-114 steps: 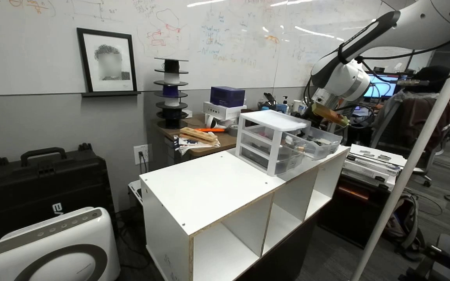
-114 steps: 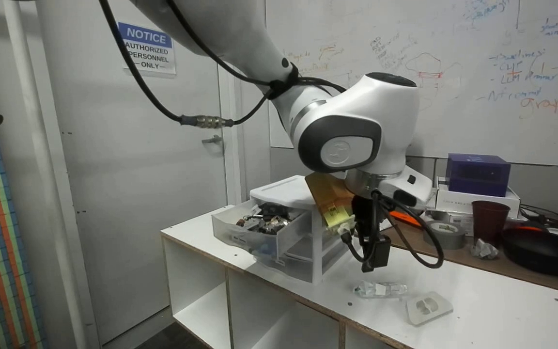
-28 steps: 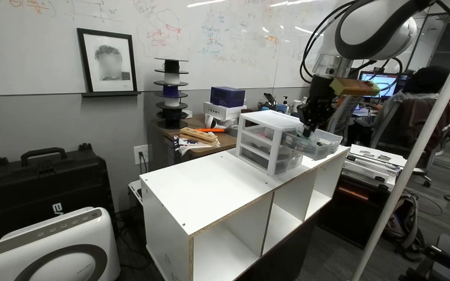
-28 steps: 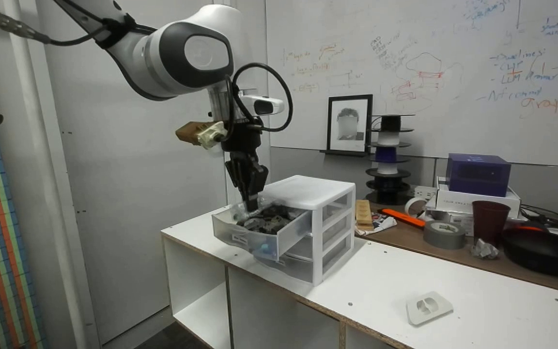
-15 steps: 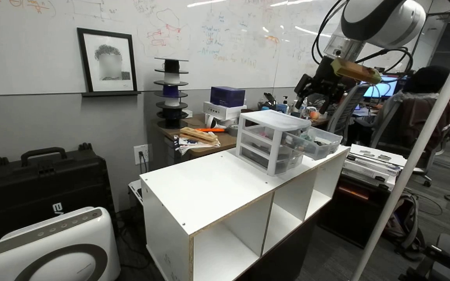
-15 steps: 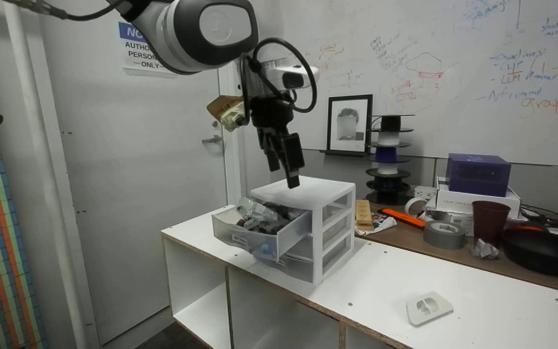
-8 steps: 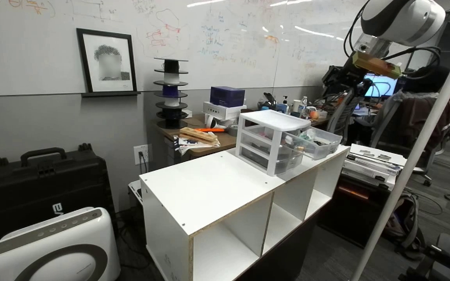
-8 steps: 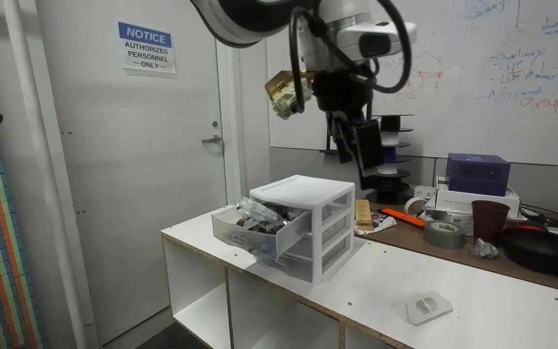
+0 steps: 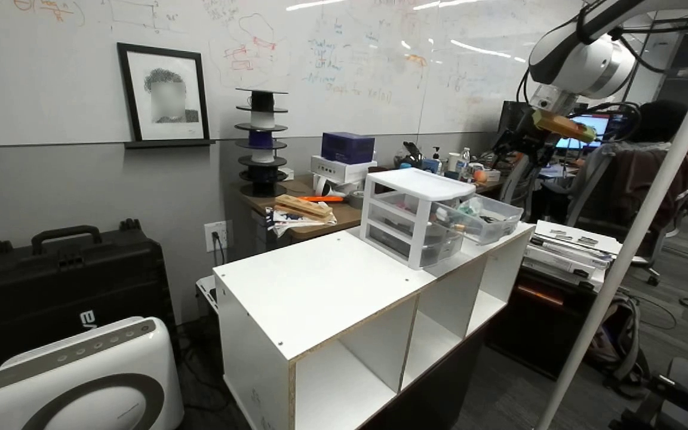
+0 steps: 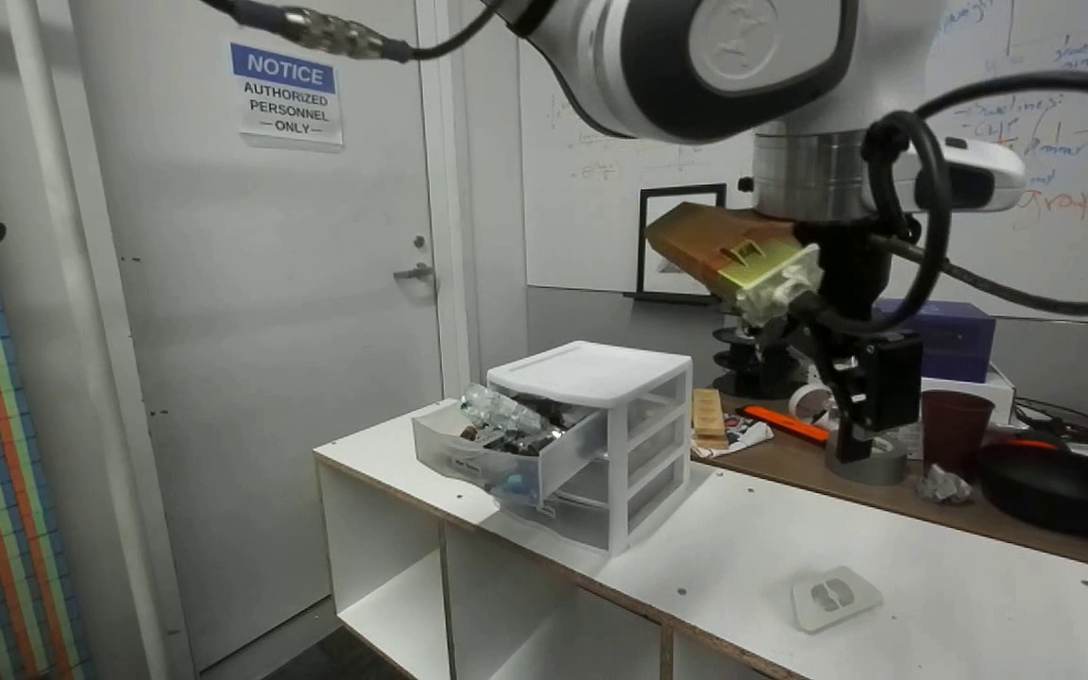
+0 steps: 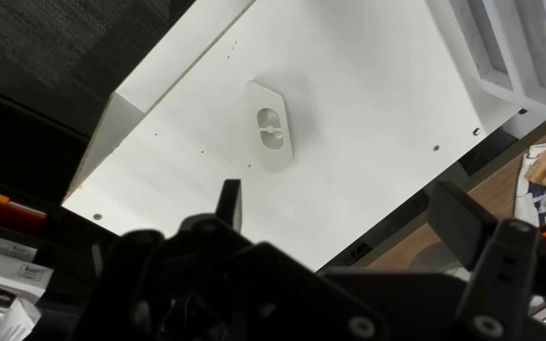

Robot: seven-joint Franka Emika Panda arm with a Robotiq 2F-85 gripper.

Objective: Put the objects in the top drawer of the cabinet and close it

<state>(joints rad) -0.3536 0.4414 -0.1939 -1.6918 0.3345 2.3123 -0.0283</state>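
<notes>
The cabinet (image 9: pixel 418 182) stands on the white shelf unit; it also shows in an exterior view (image 10: pixel 591 373). Its top drawer (image 10: pixel 478 463) is pulled out and holds dark small parts. A clear crumpled plastic item (image 10: pixel 501 411) lies on top of them. An off-white flat plastic piece (image 10: pixel 835 600) with an oval recess lies on the shelf top; it also shows in the wrist view (image 11: pixel 270 128). My gripper (image 11: pixel 339 189) is wide open, with nothing between its fingers (image 11: pixel 460 227). It hangs above the shelf top, apart from the piece.
The white shelf unit (image 9: pixel 320 286) has open cubbies below. A brown desk (image 10: pixel 790 472) behind it holds a tape roll, a dark red cup (image 10: pixel 955 434), a black pan (image 10: pixel 1063 486) and a purple box (image 9: pixel 348 148). A pale pole (image 9: pixel 636 239) stands near the arm.
The clear plastic item went from the shelf top into the top drawer. My gripper opened, rose out of the drawer and moved over the shelf top towards the off-white piece.
</notes>
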